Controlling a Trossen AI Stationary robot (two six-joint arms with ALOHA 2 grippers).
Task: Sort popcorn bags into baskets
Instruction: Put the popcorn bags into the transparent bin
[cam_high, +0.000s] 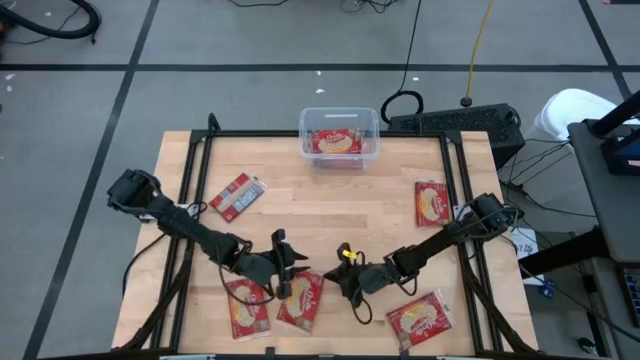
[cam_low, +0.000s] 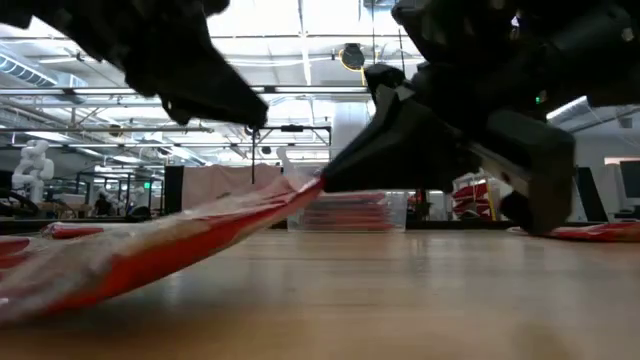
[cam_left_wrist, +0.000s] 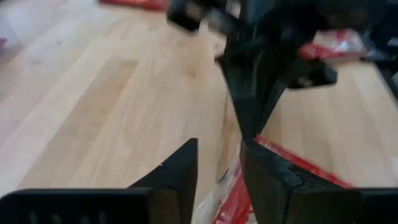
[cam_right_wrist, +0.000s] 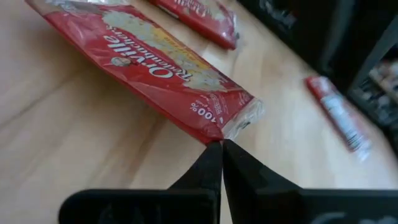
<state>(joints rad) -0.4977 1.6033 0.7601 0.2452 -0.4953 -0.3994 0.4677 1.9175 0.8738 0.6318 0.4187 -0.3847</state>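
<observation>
A red and yellow popcorn bag lies near the table's near edge, between my two grippers. My right gripper is shut on its right end. My left gripper is open and hovers just above the bag's left part; I see no contact. Another bag lies flat to its left. The clear tub stands at the far edge with a stack of bags inside. My right gripper pinches the bag's crimped end seam at a corner between its two fingertips. The fingers come low from the table's right. That end is raised off the wood, and the bag slants down to its other end, which rests on the table.
More bags lie flat: one near the right near corner, one by the right edge, and one reverse side up on the left. Bare wood stretches from the middle of the table to the tub.
</observation>
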